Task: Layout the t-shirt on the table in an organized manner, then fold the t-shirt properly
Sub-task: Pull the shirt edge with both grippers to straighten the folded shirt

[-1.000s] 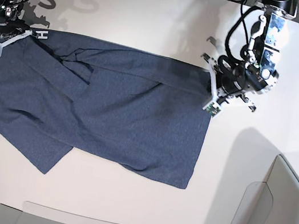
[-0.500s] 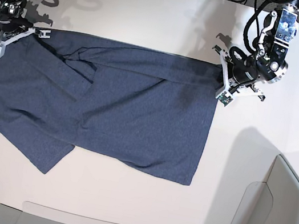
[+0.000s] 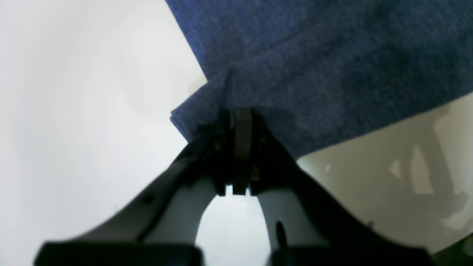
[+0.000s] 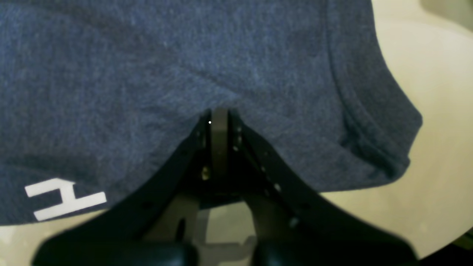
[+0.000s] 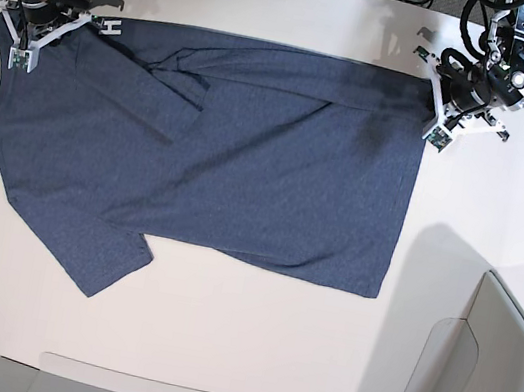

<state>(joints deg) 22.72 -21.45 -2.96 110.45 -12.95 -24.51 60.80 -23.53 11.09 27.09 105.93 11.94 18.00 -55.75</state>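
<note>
— What are you looking at on your table [image 5: 244, 355]?

— Your t-shirt [image 5: 216, 168] is lying spread across the off-white top, its far edge running as a nearly straight line between the two arms. A sleeve is pointing toward the near left corner in the base view, and a fold is creasing the cloth near the far left.

— What are your grippers doing?

— Your left gripper [image 5: 437, 115] is pinching the far right corner of the shirt; in its wrist view the jaws are sitting closed, with a fold of cloth bunching between the tips. Your right gripper [image 5: 24, 37] is clamping the far left edge in the same way, jaws pressed together on the fabric. A white letter H [image 4: 64, 199] is showing just beside that grip, at the cloth's edge.
</note>
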